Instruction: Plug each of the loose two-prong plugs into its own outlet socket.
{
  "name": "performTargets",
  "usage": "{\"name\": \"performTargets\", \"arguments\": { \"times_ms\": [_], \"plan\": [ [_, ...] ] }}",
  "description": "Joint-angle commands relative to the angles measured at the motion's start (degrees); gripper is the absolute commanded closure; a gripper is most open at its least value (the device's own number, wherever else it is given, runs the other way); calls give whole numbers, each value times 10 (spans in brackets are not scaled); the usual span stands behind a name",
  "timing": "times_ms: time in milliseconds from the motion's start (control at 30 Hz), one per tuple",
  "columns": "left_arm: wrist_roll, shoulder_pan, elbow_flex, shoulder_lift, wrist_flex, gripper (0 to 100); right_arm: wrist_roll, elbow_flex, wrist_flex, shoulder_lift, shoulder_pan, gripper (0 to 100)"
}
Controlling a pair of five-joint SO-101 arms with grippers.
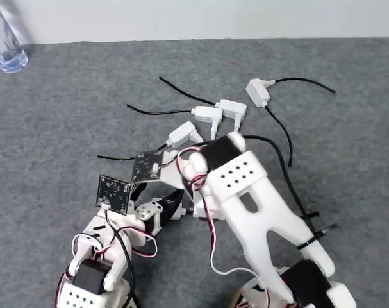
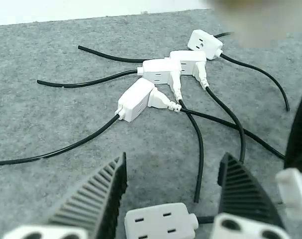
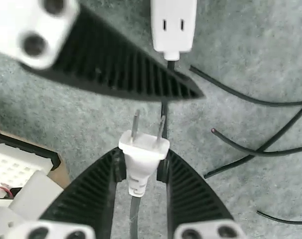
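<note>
Plug (image 3: 141,172) is clamped between right gripper (image 3: 142,158) fingers, prongs up, clear of the mat (image 1: 53,115). Left gripper (image 2: 174,162) is spread wide, with a socket (image 2: 160,221) lying between its fingers. Farther out, four other sockets (image 2: 158,72) are clustered.

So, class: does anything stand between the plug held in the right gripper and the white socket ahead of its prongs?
Yes. In the right wrist view a black finger of the left gripper lies across the gap between the plug prongs and the socket; the socket's black cord also runs toward the plug.
</note>
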Motion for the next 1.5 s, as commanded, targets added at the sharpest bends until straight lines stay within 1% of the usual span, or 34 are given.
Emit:
{"name": "performTargets", "arguments": {
  "times_ms": [0, 233, 333, 400, 467, 533, 633, 800, 867, 967, 1100, 1233, 1367, 1467],
  "plan": [
    [9, 1, -2, -7, -18, 716, -10, -34, 0, -23, -7, 990],
    [11, 0, -2, -9, -17, 716, -11, -34, -27, -17, 0, 990],
    [18, -22, -5, -10, -22, 716, -11, -34, -58, -16, 33, 990],
    [48, -36, -7, -10, -40, 716, -11, -34, -73, -16, 57, 990],
    [80, -47, -7, -10, -68, 716, -20, -33, -85, -16, 68, 990],
    [112, -45, -2, -9, -92, 717, -45, -32, -99, -21, 67, 990],
    [172, -28, -2, -9, -91, 717, -65, -33, -117, -23, 65, 990],
    [344, 5, -2, -8, -91, 717, -68, -31, -122, -22, 65, 990],
    [399, 22, -2, -7, -91, 717, -69, -33, -122, -23, 65, 990],
    [449, 40, -2, -6, -66, 717, -69, -33, -122, -24, 59, 990],
    [455, 42, -2, -6, -26, 717, -69, -36, -122, -24, 46, 990],
    [455, 39, -2, -6, -22, 717, -100, -87, -105, -24, 37, 990],
    [443, 43, -2, -6, 6, 717, -100, -129, -65, -24, 20, 990],
    [440, 42, -2, -6, 11, 717, -101, -135, -58, -24, 15, 990]
  ]
}}
